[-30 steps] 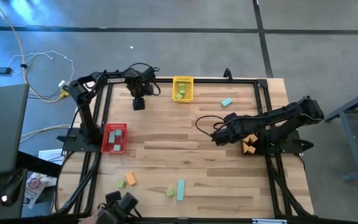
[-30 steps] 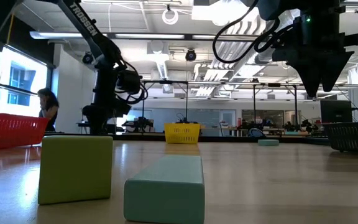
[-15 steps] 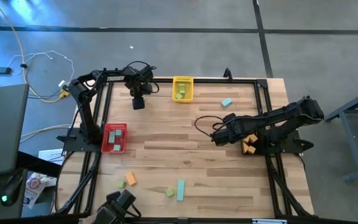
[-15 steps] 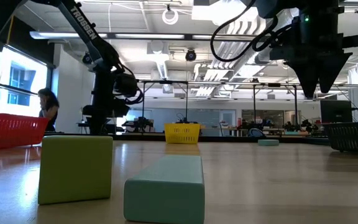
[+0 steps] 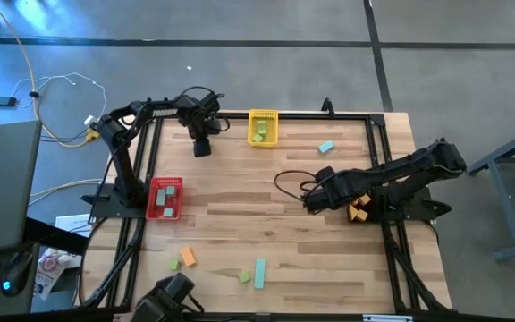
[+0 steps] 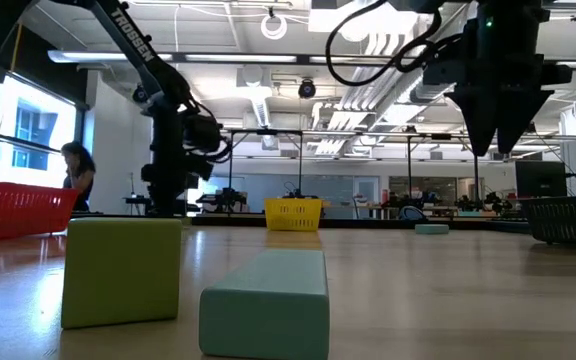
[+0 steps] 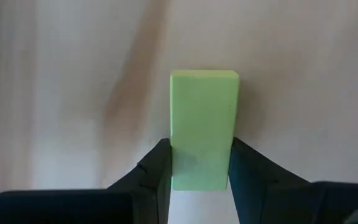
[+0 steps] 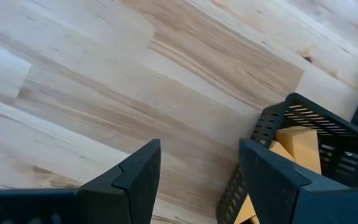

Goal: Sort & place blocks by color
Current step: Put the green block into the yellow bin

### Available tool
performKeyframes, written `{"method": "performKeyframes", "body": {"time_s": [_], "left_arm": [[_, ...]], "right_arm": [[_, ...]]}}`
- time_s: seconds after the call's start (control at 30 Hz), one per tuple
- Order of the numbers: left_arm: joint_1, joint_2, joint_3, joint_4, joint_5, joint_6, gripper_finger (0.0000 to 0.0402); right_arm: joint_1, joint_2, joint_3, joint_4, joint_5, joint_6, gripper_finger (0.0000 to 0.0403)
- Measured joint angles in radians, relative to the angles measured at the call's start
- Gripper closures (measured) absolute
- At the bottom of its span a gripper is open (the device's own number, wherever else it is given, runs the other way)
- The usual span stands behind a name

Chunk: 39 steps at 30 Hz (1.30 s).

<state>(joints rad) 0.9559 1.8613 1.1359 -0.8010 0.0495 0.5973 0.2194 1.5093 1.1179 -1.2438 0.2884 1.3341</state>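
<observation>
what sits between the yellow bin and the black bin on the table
One teal block lies on the wood between the yellow bin and the black bin; otherwise that stretch looks bare in the high view.

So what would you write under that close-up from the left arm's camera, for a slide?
Left gripper closing its two dark fingers on a light green bar block lying on the wooden table.

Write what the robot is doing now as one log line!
left end effector: closed on light green block | right end effector: open, empty, beside black bin | loose blocks remain
</observation>
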Motion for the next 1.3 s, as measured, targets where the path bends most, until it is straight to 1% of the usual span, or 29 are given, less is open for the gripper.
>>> {"method": "performKeyframes", "body": {"time_s": [0.13,0.2,0.27,0.5,0.67,0.83,1.0,1.13,1.23,1.3], "left_arm": [[-0.005,-0.041,0.019,0.019,0.152,-0.022,0.0305],[-0.008,-0.05,0.028,0.031,0.2,-0.037,0.0305],[-0.018,-0.054,0.038,0.051,0.225,-0.057,0.0305],[-0.07,-0.058,0.05,0.155,0.239,-0.127,0.0305],[-0.112,-0.059,0.05,0.231,0.272,-0.183,0.0301],[-0.143,-0.059,0.05,0.319,0.267,-0.243,0.0298],[-0.181,-0.059,0.05,0.438,0.269,-0.329,0.03],[-0.199,-0.059,0.05,0.552,0.264,-0.42,0.0294],[-0.212,-0.06,0.05,0.655,0.251,-0.487,0.0292],[-0.219,-0.061,0.051,0.719,0.219,-0.517,0.0291]], "right_arm": [[0.0,0.0,0.0,0.006,0.007,0.0,0.0202],[0.0,0.0,0.0,0.014,0.021,0.0,0.0202],[0.0,0.0,0.0,0.02,0.027,0.0,0.0202],[0.0,0.0,0.0,0.03,0.027,0.0,0.0202],[0.0,0.0,0.0,0.031,0.027,0.0,0.0202],[0.0,0.0,0.0,0.032,0.027,0.0,0.0202],[0.0,0.0,0.0,0.043,0.047,0.0,0.0202],[0.0,0.0,0.0,0.049,0.049,0.0,0.0202],[0.0,0.0,0.0,0.054,0.049,0.0,0.0202],[0.0,0.0,0.0,0.056,0.048,0.0,0.0202]]}}
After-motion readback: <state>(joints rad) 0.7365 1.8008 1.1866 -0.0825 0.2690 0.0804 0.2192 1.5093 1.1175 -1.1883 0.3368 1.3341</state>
